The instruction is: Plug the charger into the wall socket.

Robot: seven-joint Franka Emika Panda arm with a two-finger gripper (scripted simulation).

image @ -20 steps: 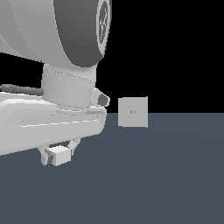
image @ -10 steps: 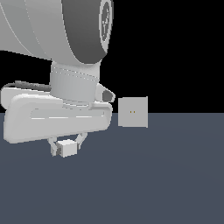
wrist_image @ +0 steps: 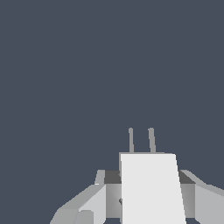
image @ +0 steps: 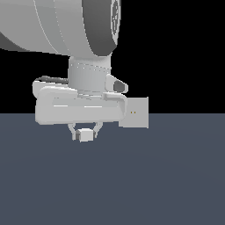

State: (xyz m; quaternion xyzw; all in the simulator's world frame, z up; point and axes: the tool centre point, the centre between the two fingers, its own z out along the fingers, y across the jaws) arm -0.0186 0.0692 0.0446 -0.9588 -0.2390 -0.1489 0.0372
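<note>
Across the upper left and centre of the exterior view, the arm (image: 66, 26) fills the frame as a large white and grey body, with a wide white hand section below it. Under that section, left of centre, the end effector (image: 85, 132) hangs above the dark blue-grey counter (image: 154, 184), its two short fingers (image: 71, 130) pinching the charger (image: 85, 135), a small white block held between them and clear of the counter. Further right, just past the edge of the hand section, stands the wall socket (image: 137, 113), a flat light-grey square, upright, with two tiny yellowish dots near its middle. The charger and the wall socket are apart. From the wrist view, the charger (wrist_image: 151, 188) appears as a white block with two thin grey prongs (wrist_image: 141, 140) sticking out beyond it, the fingers (wrist_image: 94, 201) closed against its sides.
</note>
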